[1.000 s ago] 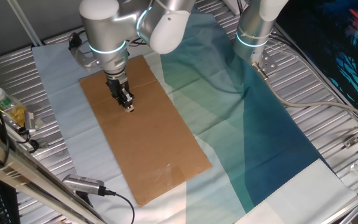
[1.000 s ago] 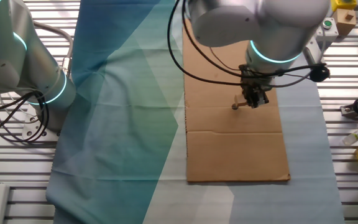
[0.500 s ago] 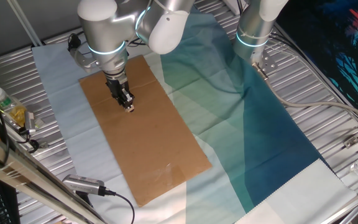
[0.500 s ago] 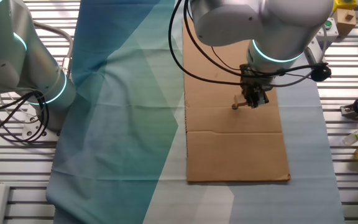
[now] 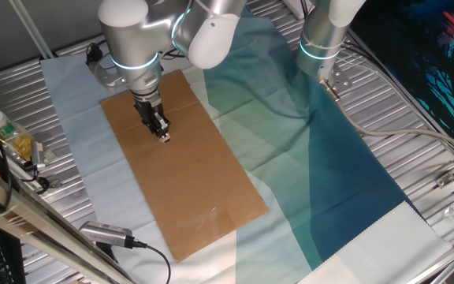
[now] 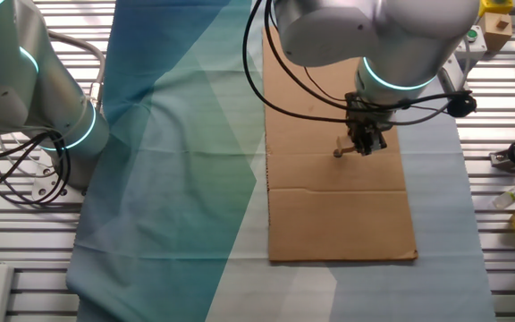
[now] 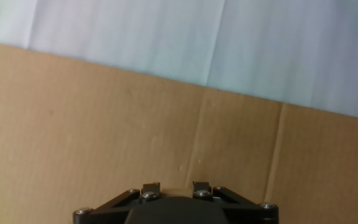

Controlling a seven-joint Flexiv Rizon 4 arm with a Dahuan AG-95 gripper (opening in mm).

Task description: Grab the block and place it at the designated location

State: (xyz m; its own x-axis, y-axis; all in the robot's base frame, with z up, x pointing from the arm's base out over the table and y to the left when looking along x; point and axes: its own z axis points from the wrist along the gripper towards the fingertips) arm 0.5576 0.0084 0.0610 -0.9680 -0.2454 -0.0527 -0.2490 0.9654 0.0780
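Observation:
My gripper point(image 5: 162, 132) stands low over the upper part of the brown cardboard sheet point(image 5: 187, 189). The block point(image 5: 165, 138) is a small pale wooden piece right at the fingertips, and the jaws stand narrow around it. In the other fixed view the gripper point(image 6: 361, 148) points down and the block point(image 6: 339, 153) shows just left of its tips, at cardboard level. The hand view shows the gripper's two black fingers over the cardboard point(image 7: 104, 124), with a bit of the tan block between their tips. A small dark round spot shows just beside the fingertips in the other fixed view.
The cardboard lies on a pale sheet point(image 5: 69, 102) beside a blue-green cloth point(image 5: 321, 173). A second arm's base point(image 5: 321, 39) stands at the back. Bottles point(image 5: 10, 134) lie at the left edge, and a cable and plug point(image 5: 109, 234) near the front.
The arm shifted very slightly a second ago and has stayed still since. The block has stayed at the fingertips.

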